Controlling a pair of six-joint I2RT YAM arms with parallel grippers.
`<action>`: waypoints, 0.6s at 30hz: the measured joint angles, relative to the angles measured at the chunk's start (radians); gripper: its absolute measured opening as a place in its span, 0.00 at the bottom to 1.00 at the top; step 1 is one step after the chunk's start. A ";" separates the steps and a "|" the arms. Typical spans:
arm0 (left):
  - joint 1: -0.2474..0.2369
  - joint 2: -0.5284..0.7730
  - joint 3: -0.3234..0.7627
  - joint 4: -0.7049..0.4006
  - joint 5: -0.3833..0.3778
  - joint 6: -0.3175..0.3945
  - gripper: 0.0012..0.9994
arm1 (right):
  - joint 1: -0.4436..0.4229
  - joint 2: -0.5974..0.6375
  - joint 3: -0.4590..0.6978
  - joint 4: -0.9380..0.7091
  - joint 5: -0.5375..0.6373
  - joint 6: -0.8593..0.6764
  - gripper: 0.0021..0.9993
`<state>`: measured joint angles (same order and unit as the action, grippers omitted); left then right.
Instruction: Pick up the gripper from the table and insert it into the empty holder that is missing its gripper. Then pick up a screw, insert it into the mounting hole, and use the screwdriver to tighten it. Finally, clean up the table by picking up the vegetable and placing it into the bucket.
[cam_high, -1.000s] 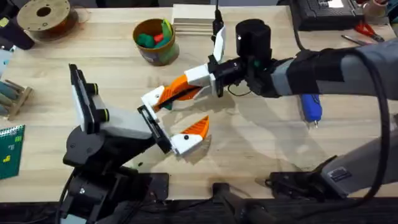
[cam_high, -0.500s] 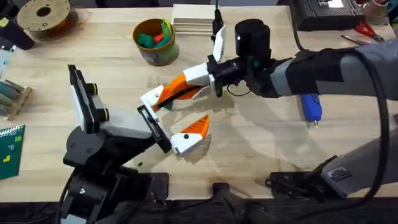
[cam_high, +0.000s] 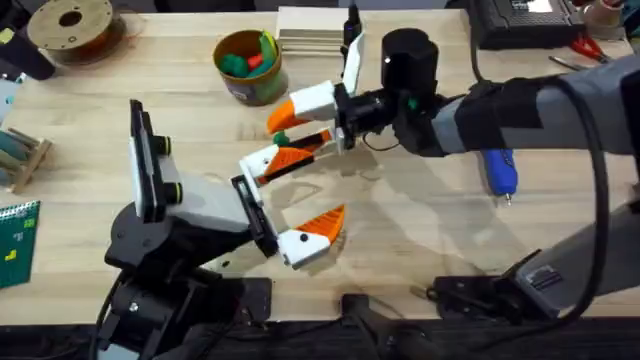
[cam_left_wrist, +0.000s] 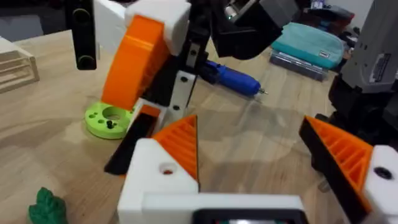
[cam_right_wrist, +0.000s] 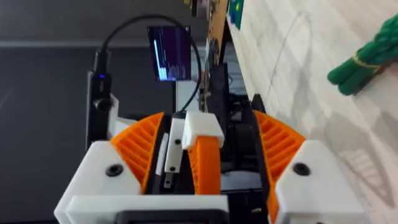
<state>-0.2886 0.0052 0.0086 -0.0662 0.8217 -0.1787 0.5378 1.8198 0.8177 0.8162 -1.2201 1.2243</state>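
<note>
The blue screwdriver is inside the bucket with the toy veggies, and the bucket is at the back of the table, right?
Not quite. The blue screwdriver lies flat on the table, far to the right of the bucket; the overhead view shows this. The bucket does sit at the back with toy veggies inside.
</note>
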 joint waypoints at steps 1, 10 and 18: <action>0.000 0.000 0.000 0.000 0.003 0.000 0.99 | -0.006 0.000 0.000 0.001 0.000 0.000 0.79; 0.000 0.000 0.000 -0.001 0.014 0.000 0.99 | -0.049 0.000 0.002 0.008 0.053 -0.095 0.80; 0.000 0.000 0.000 -0.001 0.018 0.000 0.99 | -0.128 -0.068 0.115 -0.332 0.182 -0.341 0.80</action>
<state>-0.2886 0.0055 0.0082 -0.0674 0.8398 -0.1787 0.4100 1.7517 0.9330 0.4843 -1.0385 0.8831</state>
